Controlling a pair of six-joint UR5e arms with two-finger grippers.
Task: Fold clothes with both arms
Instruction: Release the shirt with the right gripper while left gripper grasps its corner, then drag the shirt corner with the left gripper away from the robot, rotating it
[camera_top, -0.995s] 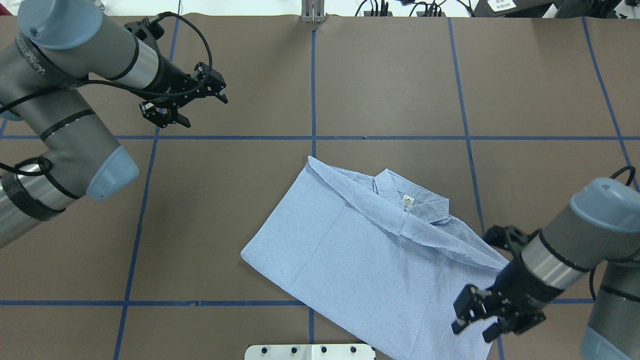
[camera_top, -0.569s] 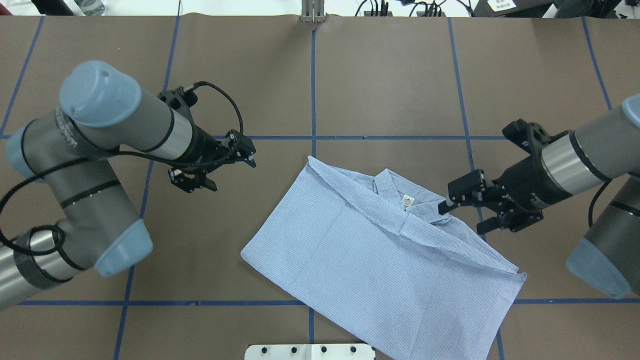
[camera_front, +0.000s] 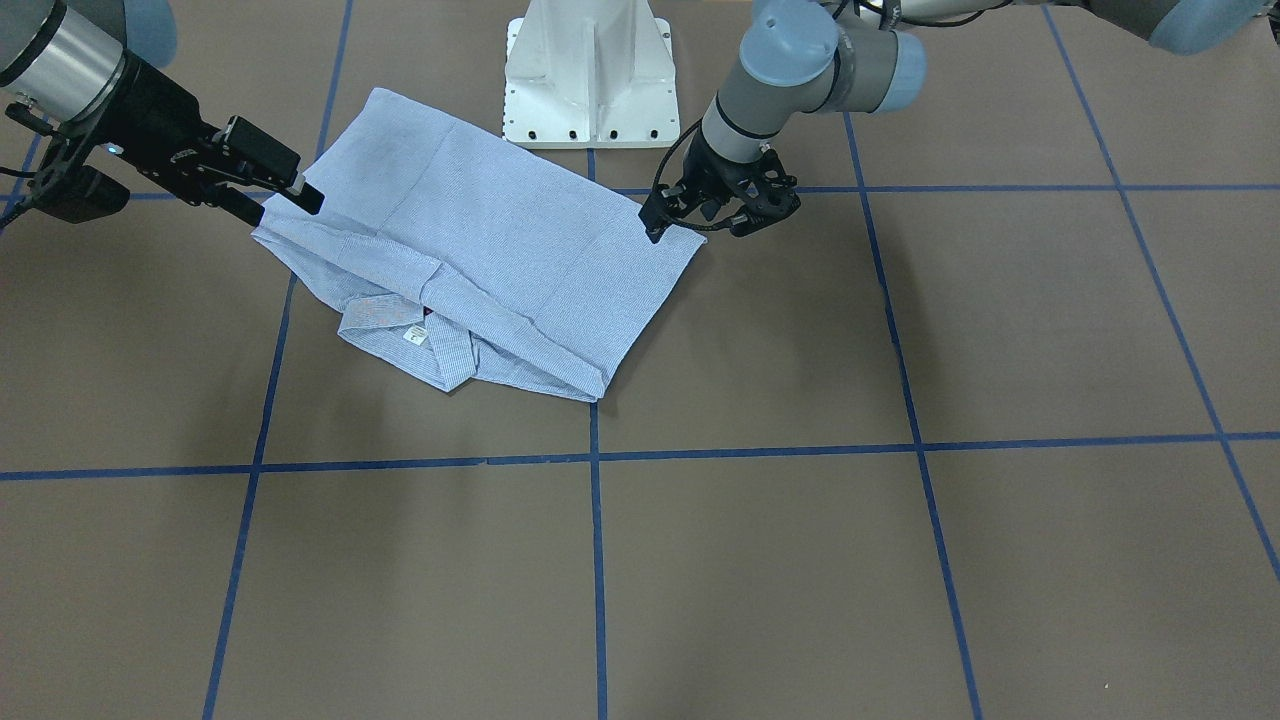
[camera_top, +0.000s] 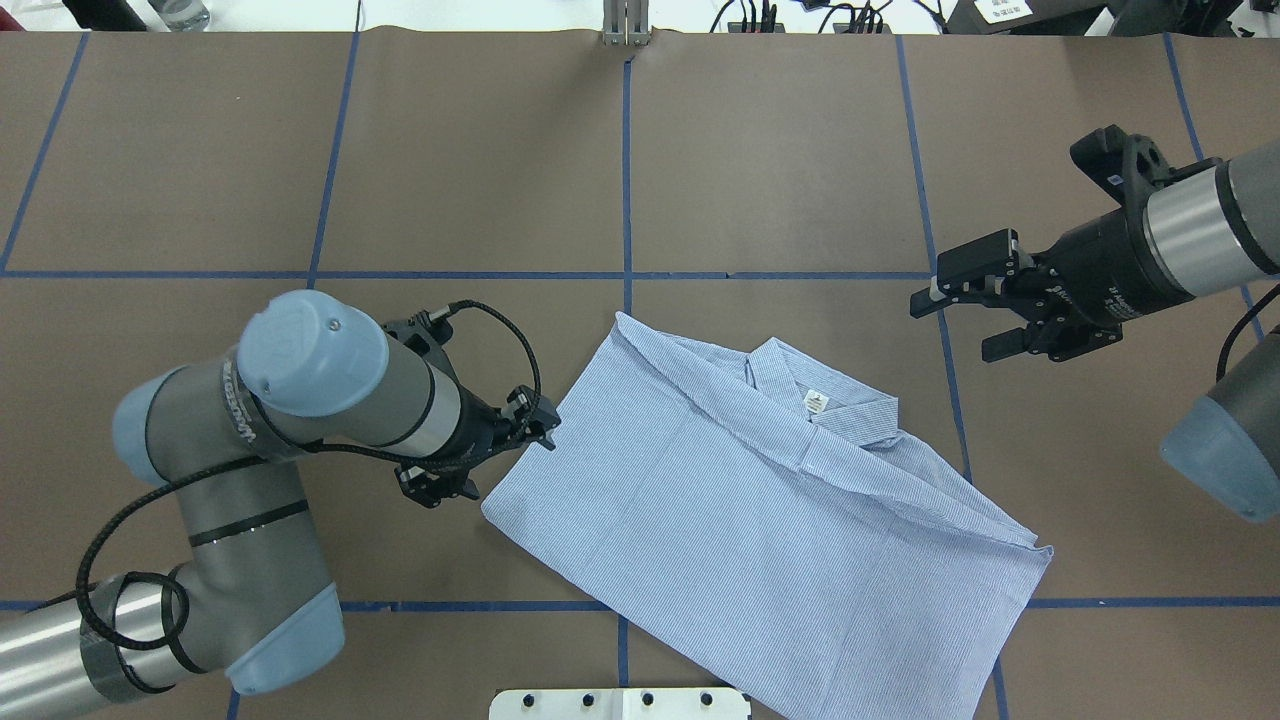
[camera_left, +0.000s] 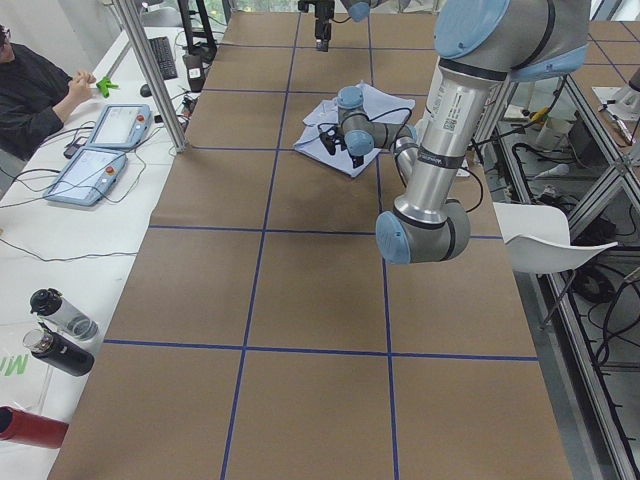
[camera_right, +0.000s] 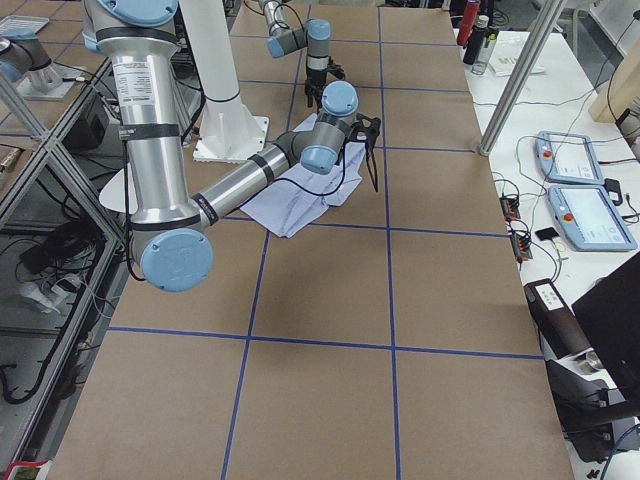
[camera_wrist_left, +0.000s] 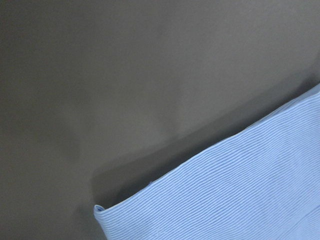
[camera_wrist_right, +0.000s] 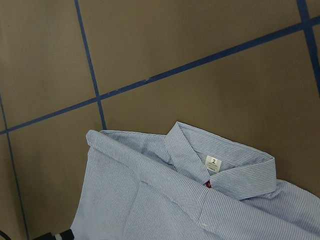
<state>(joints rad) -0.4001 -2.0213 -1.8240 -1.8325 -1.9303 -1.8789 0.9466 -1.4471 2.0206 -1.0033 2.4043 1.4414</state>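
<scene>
The clothes are one light blue striped shirt (camera_top: 760, 520), lying folded and flat near the robot's base, collar and white neck label (camera_top: 816, 402) facing up. My left gripper (camera_top: 496, 458) is low at the shirt's left edge, close to its near-left corner, jaws open and nothing held. From the front, the left gripper (camera_front: 712, 218) straddles that corner. The left wrist view shows only the shirt's edge (camera_wrist_left: 225, 190) over brown table. My right gripper (camera_top: 955, 322) hangs open above the table, beyond the collar and to the right, apart from the cloth. The right wrist view looks down on the collar (camera_wrist_right: 220, 165).
The white pedestal base (camera_top: 620, 703) sits just behind the shirt's near edge. Blue tape lines (camera_top: 627, 180) grid the brown table. A person (camera_left: 40, 90) sits at a side table with tablets (camera_left: 100, 150), and bottles (camera_left: 60, 330) stand near it.
The left arm swung from the far left down to the shirt's near-left corner. The right arm lifted from the shirt's near-right corner and moved away past the collar. The shirt lies unchanged.
</scene>
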